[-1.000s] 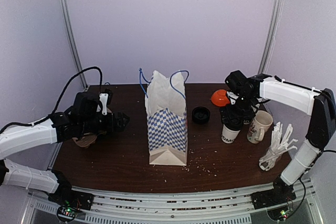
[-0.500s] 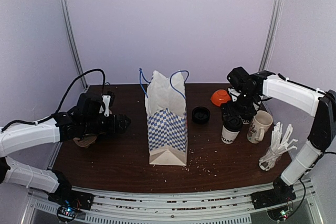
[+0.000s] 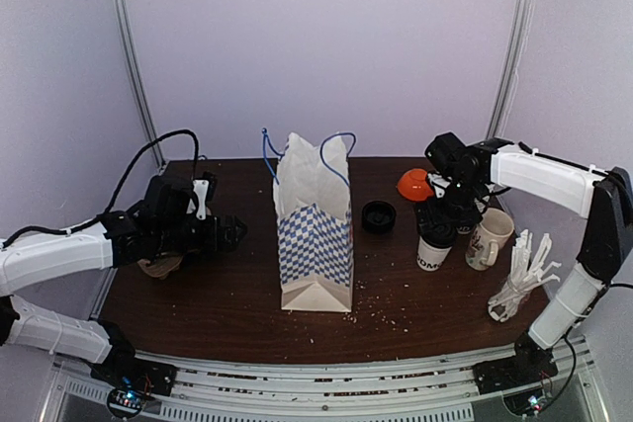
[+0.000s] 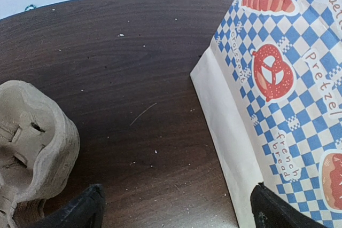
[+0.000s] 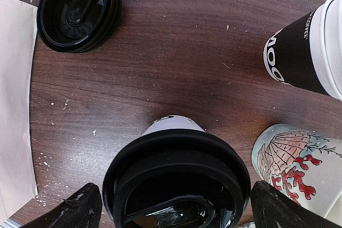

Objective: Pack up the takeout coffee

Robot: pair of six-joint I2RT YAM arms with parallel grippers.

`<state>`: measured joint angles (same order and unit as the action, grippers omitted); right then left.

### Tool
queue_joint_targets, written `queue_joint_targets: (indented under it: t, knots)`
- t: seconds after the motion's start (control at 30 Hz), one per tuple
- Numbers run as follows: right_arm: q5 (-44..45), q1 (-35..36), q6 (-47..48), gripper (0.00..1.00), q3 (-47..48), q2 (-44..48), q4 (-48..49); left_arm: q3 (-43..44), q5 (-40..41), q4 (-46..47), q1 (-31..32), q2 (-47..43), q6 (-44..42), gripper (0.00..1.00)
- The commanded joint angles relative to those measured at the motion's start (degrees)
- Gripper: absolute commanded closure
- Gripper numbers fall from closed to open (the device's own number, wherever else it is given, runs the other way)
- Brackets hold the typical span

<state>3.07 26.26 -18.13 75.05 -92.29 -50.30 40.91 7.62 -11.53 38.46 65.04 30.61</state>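
The takeout coffee, a white paper cup with a black lid, stands right of the paper bag, and its printed side shows in the top view. My right gripper hangs open just above it, one fingertip on each side of the lid and neither touching. In the top view the right gripper covers the lid. My left gripper is open and empty, well above the table, left of the bag.
A white mug with a shell print stands just right of the coffee. Another printed paper cup stands behind it. A loose black lid lies near the bag. A cardboard cup carrier sits by the left gripper. An orange object is at the back.
The left gripper has barely moved. The right gripper rose and shifted right a little over the coffee, then came back; both stay open.
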Motion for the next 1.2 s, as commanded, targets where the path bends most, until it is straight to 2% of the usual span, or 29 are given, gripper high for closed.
queue_joint_targets:
  t: [0.0,1.07,1.17]
  knots:
    - [-0.02,-0.59,0.46,0.0,-1.33,-0.94,-0.02,0.05,-0.67,2.63,-0.11,-0.1,0.59,0.02]
    - [-2.87,-0.86,0.95,0.0,-2.48,-4.77,1.44,-0.12,-1.38,2.94,-0.1,0.7,0.59,0.02]
    - [-3.4,-0.87,1.06,0.04,-2.37,-5.23,1.43,-0.12,-1.38,2.92,-0.09,0.71,0.59,0.02]
